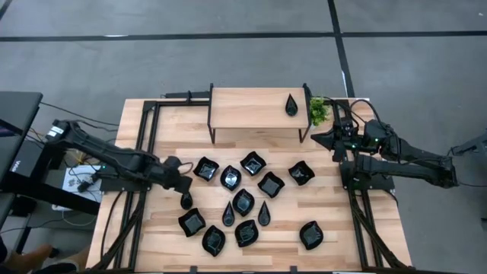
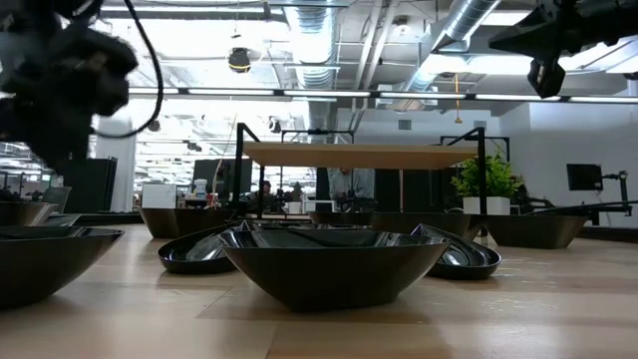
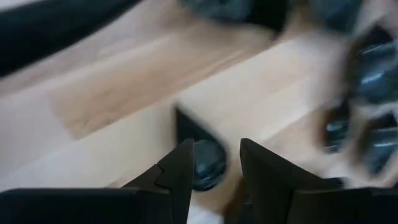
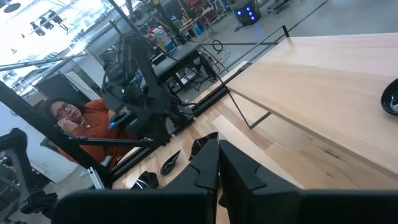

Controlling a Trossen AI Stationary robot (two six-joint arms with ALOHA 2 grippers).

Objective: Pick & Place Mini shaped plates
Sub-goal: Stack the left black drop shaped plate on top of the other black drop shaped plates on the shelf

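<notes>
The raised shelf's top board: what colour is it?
Light natural wood, the raised shelf on dark metal legs; clearest in the high view.

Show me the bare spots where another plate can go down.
The shelf is bare left of its one teardrop plate. The table is bare right of the outermost plate. The plates crowd the middle.

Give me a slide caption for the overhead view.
Left gripper carries a teardrop plate; one teardrop plate sits on the shelf.

blurred: plates (image 3: 373,74) | cut off: shelf plate (image 4: 392,99)
</notes>
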